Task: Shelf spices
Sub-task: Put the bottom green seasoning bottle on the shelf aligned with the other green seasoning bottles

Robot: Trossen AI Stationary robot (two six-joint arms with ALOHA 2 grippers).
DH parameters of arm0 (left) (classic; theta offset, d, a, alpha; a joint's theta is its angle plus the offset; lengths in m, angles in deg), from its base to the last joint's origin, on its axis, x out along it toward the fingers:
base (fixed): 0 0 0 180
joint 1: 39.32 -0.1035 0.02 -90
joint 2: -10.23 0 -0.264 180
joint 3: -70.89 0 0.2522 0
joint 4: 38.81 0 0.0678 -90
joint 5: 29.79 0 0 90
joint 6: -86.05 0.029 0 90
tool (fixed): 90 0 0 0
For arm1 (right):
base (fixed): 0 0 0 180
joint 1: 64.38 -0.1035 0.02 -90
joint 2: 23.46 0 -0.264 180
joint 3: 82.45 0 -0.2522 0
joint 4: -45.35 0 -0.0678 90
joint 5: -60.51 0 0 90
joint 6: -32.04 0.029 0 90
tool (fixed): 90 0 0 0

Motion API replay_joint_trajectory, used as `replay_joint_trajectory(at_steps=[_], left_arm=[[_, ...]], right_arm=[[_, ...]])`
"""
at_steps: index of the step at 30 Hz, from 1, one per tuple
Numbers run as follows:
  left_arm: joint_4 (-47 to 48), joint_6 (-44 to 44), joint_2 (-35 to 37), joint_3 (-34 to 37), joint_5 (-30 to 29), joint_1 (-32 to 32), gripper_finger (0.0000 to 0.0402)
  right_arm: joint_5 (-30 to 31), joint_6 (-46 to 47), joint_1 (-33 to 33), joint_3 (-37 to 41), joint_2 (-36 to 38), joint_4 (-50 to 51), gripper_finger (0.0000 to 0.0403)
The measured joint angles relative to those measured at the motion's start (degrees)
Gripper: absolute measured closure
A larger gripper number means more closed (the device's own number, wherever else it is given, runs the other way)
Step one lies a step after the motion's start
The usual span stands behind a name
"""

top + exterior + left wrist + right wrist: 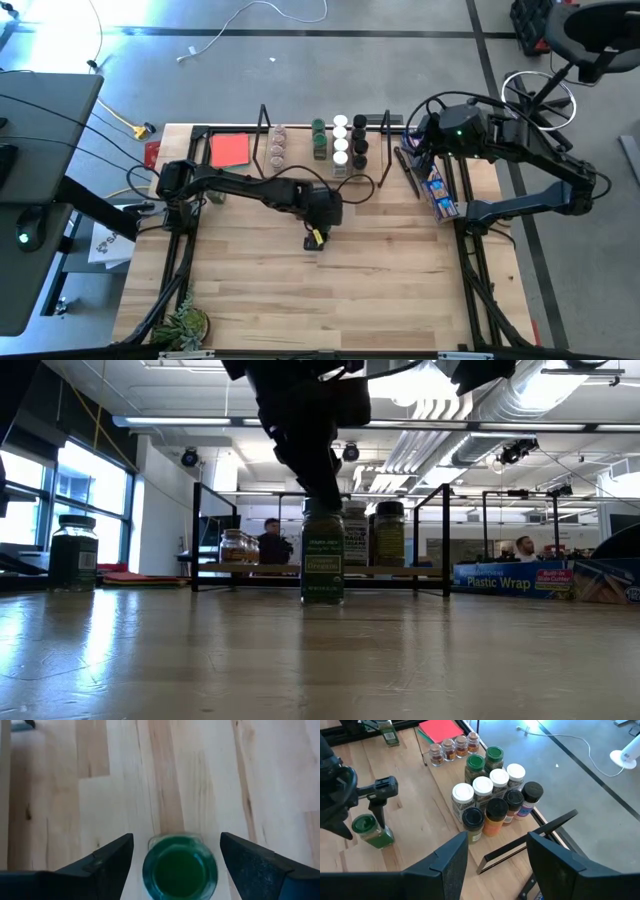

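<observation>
- Left gripper (175,865): fingers apart either side of a green-lidded jar (180,869) on the table (300,300); whether they touch is unclear.
- Low and right wrist views show it upright.
- Right gripper (497,851), open, by the shelf (520,845); other jars (490,785) cluster there.

Left arm reaches from the table's left edge out over mid-table, wrist pitched down, left gripper (177,857) pointing at a slant down at the tabletop with fingers (107,857) spread wide, nothing clamped. Right arm sits folded back at the right rear corner of the table, right gripper (497,857) held above the table, fingers parted, empty.
</observation>
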Motion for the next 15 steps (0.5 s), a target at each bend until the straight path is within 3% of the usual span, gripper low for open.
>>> replay_joint_trajectory(at_steps=[10,15], left_arm=[[2.69,-1.53,0.0,0.04,1.55,-0.44,0.0109],[2.83,-2.15,0.0,0.59,2.82,-0.88,0.0143]], right_arm=[[0.02,0.0,0.0,0.0,0.01,0.07,0.0206],[0.04,0.0,0.0,0.0,0.0,0.07,0.0206]])
